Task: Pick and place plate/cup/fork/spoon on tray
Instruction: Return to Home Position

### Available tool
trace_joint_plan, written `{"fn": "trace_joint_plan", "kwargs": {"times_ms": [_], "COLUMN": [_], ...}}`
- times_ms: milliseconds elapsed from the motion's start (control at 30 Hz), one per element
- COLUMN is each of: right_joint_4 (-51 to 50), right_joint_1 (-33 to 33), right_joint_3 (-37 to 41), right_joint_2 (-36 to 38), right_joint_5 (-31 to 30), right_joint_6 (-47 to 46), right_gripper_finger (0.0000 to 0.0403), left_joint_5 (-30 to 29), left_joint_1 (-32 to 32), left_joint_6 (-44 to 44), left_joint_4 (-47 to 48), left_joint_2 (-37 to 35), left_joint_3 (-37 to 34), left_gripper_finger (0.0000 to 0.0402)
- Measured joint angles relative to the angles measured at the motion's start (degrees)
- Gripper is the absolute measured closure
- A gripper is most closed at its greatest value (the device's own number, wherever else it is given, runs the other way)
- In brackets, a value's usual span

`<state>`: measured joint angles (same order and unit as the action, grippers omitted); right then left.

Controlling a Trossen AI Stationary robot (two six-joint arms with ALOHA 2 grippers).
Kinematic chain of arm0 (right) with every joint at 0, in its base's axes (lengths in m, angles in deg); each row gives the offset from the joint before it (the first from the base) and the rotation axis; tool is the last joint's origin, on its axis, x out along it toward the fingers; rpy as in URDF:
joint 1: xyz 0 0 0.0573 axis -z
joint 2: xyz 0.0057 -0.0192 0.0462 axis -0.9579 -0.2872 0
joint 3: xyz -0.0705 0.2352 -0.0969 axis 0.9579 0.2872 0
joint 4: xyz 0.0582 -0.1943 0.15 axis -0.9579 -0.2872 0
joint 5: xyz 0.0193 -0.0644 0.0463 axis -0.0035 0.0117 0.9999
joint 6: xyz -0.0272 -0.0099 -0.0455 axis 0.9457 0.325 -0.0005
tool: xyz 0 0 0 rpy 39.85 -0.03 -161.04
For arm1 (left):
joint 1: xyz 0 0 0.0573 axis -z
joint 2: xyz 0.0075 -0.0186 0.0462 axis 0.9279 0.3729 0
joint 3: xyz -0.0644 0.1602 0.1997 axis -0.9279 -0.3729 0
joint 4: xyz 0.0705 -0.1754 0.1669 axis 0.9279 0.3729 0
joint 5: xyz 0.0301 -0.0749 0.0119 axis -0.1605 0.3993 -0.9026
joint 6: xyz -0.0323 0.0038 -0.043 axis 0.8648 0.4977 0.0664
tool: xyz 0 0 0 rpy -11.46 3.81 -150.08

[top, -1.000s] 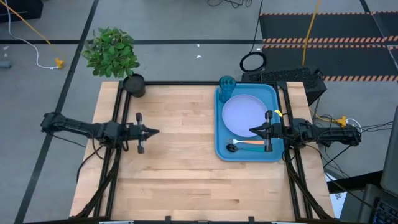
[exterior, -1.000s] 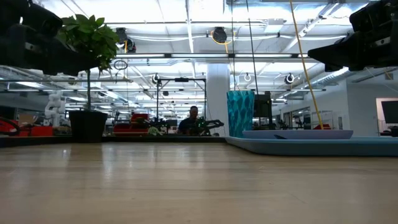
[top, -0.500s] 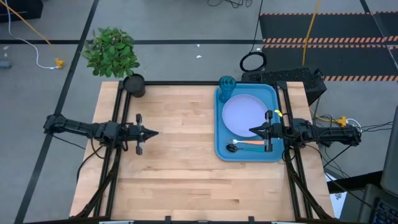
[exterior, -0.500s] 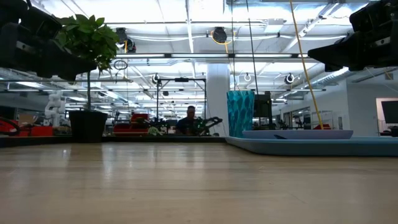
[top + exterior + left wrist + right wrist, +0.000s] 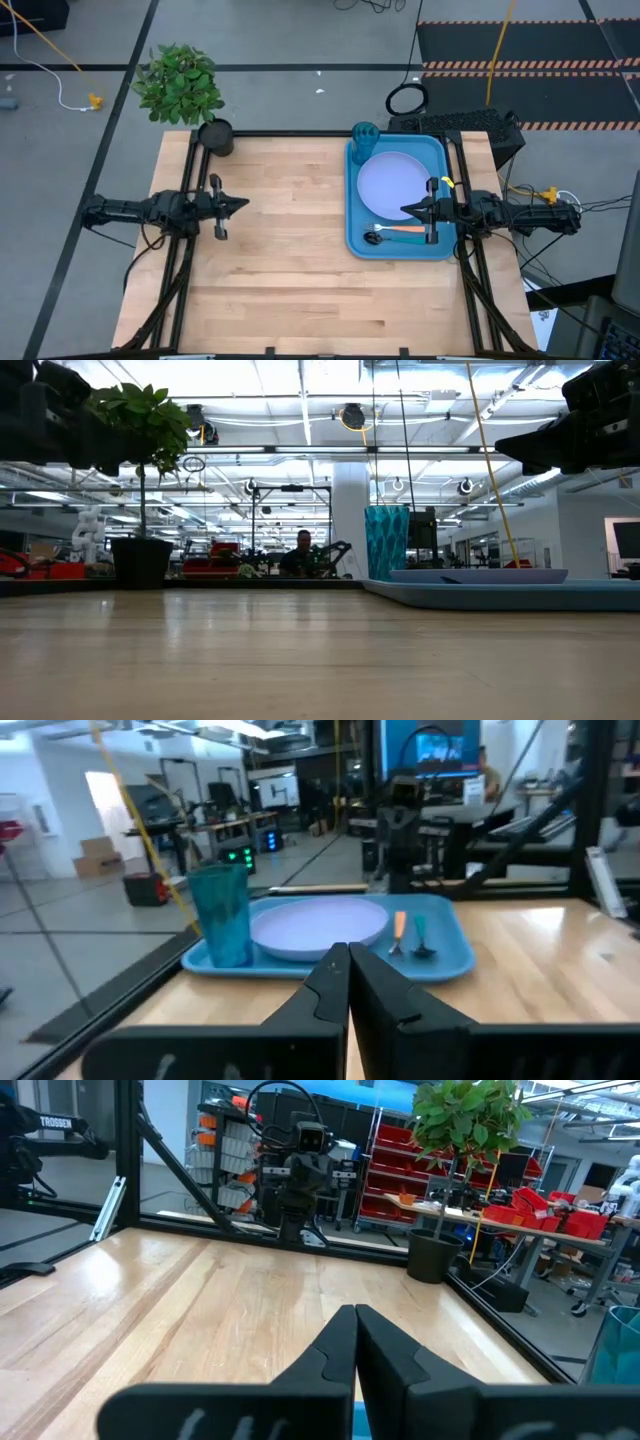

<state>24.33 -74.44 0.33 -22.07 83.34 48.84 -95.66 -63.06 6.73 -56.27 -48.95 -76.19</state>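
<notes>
The blue tray point(image 5: 352, 205) lies at the table's right. On it rest the pale lavender plate point(image 5: 392, 183), the teal cup point(image 5: 365, 135) upright at its far left corner, and the orange-handled fork point(image 5: 410, 229) beside the green-handled spoon point(image 5: 378, 238) near its front rim. They also show in the left wrist view: plate point(image 5: 318, 925), cup point(image 5: 222, 913), fork point(image 5: 398, 927), spoon point(image 5: 420, 934). My right gripper point(image 5: 404, 211) is shut and empty above the tray's near right part. My left gripper point(image 5: 245, 204) is shut and empty over the table's left side.
A dark pot with a green plant point(image 5: 214, 136) stands at the table's far left corner. Bare wood point(image 5: 280, 270) lies between the arms and toward the near edge. A person point(image 5: 303, 550) shows far off in the room.
My left gripper has drawn back toward the table's left edge and a little toward the far edge, still shut. My right gripper has kept still.
</notes>
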Motion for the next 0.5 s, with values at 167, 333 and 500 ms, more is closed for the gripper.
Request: {"fn": "trace_joint_plan", "kwargs": {"times_ms": [167, 333, 500], "right_joint_4": [0.02, 0.02, -0.01], "right_joint_1": [0.0, 0.0, 0.0], "right_joint_3": [0.0, 0.0, 0.0], "right_joint_2": [0.02, -0.03, -0.03], "right_joint_5": [-0.02, -0.02, -0.02], "right_joint_6": [-0.02, -0.02, 0.0], "right_gripper_finger": [0.0403, 0.0403, 0.0403], "left_joint_5": [2.16, 6.84, 9.13], "left_joint_1": [-3.37, -5.68, -6.14], "left_joint_6": [1.09, 0.44, 2.27], "left_joint_4": [0.59, 1.33, 1.66], "left_joint_2": [0.68, 2.62, 2.83], "left_joint_3": [0.04, 0.04, 0.04], "left_gripper_finger": [0.0385, 0.0395, 0.0394]}}
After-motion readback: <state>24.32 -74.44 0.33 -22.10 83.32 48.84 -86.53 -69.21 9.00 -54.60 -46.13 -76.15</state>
